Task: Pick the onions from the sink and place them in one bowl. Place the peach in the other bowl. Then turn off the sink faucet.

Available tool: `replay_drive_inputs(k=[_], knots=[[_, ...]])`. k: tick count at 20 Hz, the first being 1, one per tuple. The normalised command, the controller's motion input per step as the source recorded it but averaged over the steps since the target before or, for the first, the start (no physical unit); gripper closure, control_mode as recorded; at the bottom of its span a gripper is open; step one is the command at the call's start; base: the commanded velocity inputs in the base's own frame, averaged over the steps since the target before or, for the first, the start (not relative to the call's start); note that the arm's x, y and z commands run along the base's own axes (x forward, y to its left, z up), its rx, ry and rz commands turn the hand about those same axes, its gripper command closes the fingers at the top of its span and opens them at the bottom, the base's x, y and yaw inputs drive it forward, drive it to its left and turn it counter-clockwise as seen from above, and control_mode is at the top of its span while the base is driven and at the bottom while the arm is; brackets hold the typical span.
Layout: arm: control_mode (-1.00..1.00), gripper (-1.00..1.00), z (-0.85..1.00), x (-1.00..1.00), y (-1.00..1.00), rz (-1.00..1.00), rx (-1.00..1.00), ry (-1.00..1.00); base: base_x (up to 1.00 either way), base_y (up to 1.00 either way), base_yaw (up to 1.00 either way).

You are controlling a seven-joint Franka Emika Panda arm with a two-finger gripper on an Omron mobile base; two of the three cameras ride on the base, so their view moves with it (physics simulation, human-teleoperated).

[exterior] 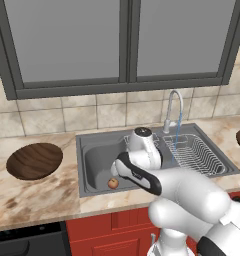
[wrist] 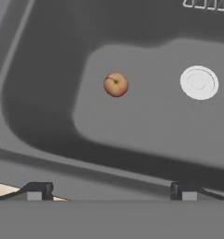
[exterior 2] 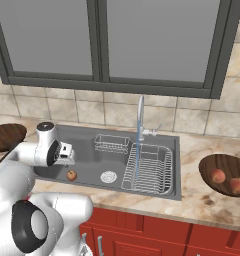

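Note:
The peach [wrist: 115,84] [exterior: 113,183] [exterior 2: 71,175] lies on the floor of the grey sink [exterior: 96,159] [exterior 2: 87,145], left of the white drain [wrist: 199,82]. My gripper [wrist: 111,192] hangs open above the sink's near rim, short of the peach and touching nothing. Two onions [exterior 2: 218,175] [exterior 2: 237,185] rest in the wooden bowl [exterior 2: 211,164] on the right counter. The other bowl [exterior: 34,160] [exterior 2: 4,136], on the left counter, holds nothing. Water runs in a thin blue stream [exterior: 177,132] from the chrome faucet [exterior: 173,107] [exterior 2: 140,117].
A wire dish rack [exterior: 197,155] [exterior 2: 149,170] fills the sink's right part, and a small wire basket [exterior 2: 112,143] hangs at its back wall. Tiled wall and a window rise behind. Red cabinet fronts [exterior 2: 142,235] run below the marble counter [exterior: 37,200].

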Motion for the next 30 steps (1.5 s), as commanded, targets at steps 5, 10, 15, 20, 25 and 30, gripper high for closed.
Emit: replay_drive_inputs(k=[5,10,15,20,25,30], knots=[[-1.00,-1.00,-0.08,0.11,0.11,0.00,0.00,0.04,0.00,0.00,0.00],[-1.00,-1.00,-0.08,0.03,0.01,-0.01,0.00,0.01,0.00,0.00,0.00],[-1.00,-1.00,-0.15,0.00,-0.02,-0.03,0.04,0.00,0.00,0.00,0.00],[-1.00,-1.00,-0.23,0.00,-0.07,-0.03,0.10,-0.02,0.00,0.00,0.00],[-1.00,-1.00,-0.20,0.00,-0.03,-0.03,0.09,-0.01,0.00,0.00,0.00],[-1.00,-1.00,-0.05,0.13,0.00,-0.02,0.04,0.00,0.00,0.00,0.00]])
